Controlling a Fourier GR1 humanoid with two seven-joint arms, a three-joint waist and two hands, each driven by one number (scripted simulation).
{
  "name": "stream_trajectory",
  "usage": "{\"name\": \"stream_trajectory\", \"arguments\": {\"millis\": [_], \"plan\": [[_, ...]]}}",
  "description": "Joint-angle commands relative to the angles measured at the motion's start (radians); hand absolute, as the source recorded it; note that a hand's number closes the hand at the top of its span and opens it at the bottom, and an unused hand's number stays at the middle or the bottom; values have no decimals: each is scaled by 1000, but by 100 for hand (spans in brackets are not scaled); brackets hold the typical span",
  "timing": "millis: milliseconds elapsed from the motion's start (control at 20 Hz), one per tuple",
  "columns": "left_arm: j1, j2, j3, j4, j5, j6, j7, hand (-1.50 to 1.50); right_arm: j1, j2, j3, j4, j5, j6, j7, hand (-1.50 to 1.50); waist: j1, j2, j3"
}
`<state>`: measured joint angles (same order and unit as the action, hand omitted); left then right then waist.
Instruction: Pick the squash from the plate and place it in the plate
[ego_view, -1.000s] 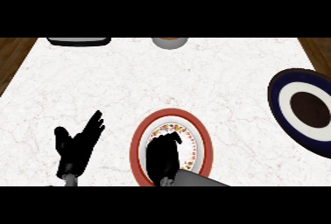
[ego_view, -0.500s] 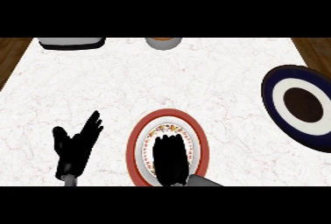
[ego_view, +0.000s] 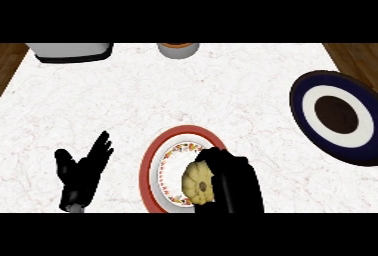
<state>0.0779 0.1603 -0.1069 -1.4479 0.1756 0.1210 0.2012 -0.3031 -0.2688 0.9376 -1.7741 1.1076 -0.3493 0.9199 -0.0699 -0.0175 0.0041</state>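
A pale yellow ribbed squash (ego_view: 196, 182) is held in my right hand above the red-rimmed plate (ego_view: 159, 160) at the counter's front centre. My right hand (ego_view: 230, 180) is over that plate, its fingers curled round the squash's right side and hiding part of it. A dark blue plate (ego_view: 308, 102) with a white ring and dark centre sits at the right edge of the counter. My left hand (ego_view: 81, 167) rests open at the lower left, fingers up, apart from both plates.
A grey appliance (ego_view: 70, 50) stands at the back left and a grey cup (ego_view: 178, 49) at the back centre. Wooden floor shows past the counter's left and right edges.
The view has shifted, so everything sits further left. My right hand has moved to the squash's right side, and the squash now shows beside the fingers. The left hand stays still.
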Motion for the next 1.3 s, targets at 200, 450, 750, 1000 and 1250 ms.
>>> {"name": "stream_trajectory", "arguments": {"millis": [200, 450, 750, 1000, 1250], "plan": [[-12, -7, -1, 39, -15, -13, -51, 0, 279, -139, -130, -278, 162, -390, 3, 150, 17, 11, -3], [-58, -5, -1, -8, 3, -9, 37, 0, 443, -242, -271, -331, 13, -617, -70, 150, 35, 17, 0], [-37, -43, -37, 27, -38, 1, -38, 0, 468, -325, -394, -291, -248, -854, -208, 150, 60, 20, 0], [-89, 20, 17, 15, 10, -55, 18, 0, 414, -462, -523, -95, -492, -945, -330, 150, 82, 23, 3], [-87, -22, -31, 7, -27, -20, 36, 0, 317, -490, -638, 48, -673, -969, -411, 150, 94, 24, 5]]}}
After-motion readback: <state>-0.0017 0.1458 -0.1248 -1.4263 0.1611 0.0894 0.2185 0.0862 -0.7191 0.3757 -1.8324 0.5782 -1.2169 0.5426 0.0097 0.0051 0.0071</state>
